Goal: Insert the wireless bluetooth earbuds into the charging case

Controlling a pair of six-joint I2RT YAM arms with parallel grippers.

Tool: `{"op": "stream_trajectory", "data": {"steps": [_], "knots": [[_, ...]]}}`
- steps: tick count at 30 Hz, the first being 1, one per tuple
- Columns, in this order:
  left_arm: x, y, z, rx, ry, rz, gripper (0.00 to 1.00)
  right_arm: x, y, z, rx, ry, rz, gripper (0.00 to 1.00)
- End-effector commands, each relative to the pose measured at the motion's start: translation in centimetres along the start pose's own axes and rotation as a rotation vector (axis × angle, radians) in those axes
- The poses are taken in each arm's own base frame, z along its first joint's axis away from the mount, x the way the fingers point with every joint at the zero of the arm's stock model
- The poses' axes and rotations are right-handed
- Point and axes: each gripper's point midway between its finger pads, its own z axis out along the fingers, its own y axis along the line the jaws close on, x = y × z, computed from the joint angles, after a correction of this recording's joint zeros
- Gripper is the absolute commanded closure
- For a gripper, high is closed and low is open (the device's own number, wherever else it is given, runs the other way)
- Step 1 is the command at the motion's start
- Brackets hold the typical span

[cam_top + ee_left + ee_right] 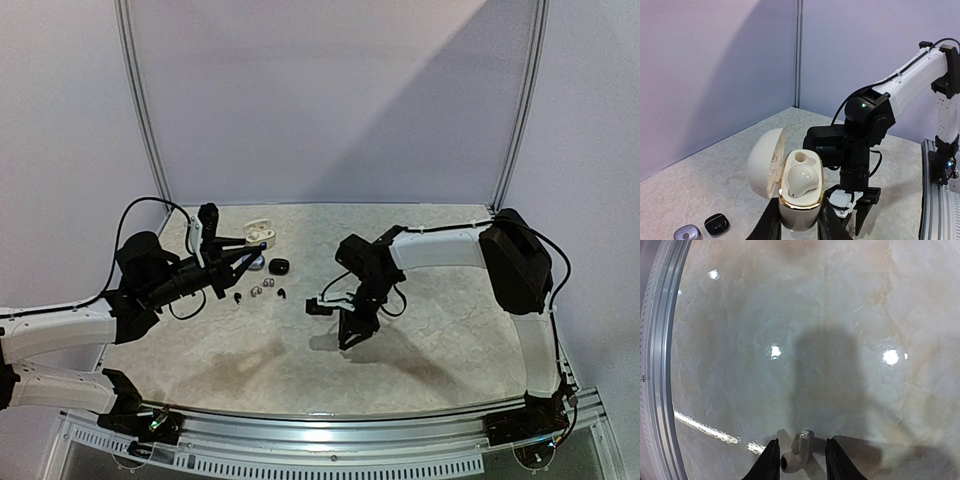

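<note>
My left gripper (800, 201) is shut on a cream charging case (799, 216) with a gold rim, held above the table. Its lid (765, 162) stands open to the left. One white earbud (802, 180) sits in the case, and the socket behind it is empty. In the top view the case (260, 237) is at the back left, at the left gripper (254, 250). My right gripper (802, 440) points down at the tabletop. Its fingers stand apart around a white stemmed earbud (799, 452) that lies between them. Several tiny earbuds (257, 291) lie loose near the left gripper.
A grey case (687, 232) and a black case (716, 224) rest on the table below the held case; the black case (278, 266) also shows from above. The right arm (862, 125) hangs just beyond the held case. A metal rail (660, 365) edges the table.
</note>
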Motion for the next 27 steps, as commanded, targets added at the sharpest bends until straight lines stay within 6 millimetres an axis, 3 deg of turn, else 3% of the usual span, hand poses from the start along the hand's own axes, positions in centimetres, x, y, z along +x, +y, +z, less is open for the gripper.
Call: {"op": "stream_trajectory", "data": {"steps": [1, 7, 14, 16, 20, 24, 27], "knots": [[-0.3, 0.3, 0.2, -0.004, 0.003, -0.001, 1.0, 0.6, -2.9, 0.2, 0.109, 0.033, -0.007, 0.64], [-0.2, 0.3, 0.1, -0.002, 0.006, -0.002, 1.0, -1.6, -1.8, -1.1, 0.072, -0.039, -0.036, 0.52], [-0.3, 0.2, 0.0, 0.003, 0.002, -0.001, 1.0, -5.3, -1.1, -2.6, 0.047, -0.197, 0.057, 0.52], [-0.2, 0.1, 0.0, 0.004, 0.003, -0.001, 1.0, -5.4, -2.1, -2.5, 0.093, -0.204, 0.125, 0.57], [-0.2, 0.1, -0.1, 0.003, 0.002, -0.001, 1.0, -3.3, -4.5, -1.6, 0.208, -0.123, 0.289, 0.77], [-0.1, 0.1, -0.2, 0.003, 0.005, 0.001, 1.0, -2.1, -4.7, -1.0, 0.266, -0.066, 0.316, 0.89], [-0.2, 0.0, -0.2, 0.007, 0.001, 0.002, 1.0, -1.6, -4.1, -0.5, 0.267, -0.022, 0.295, 0.92]]}}
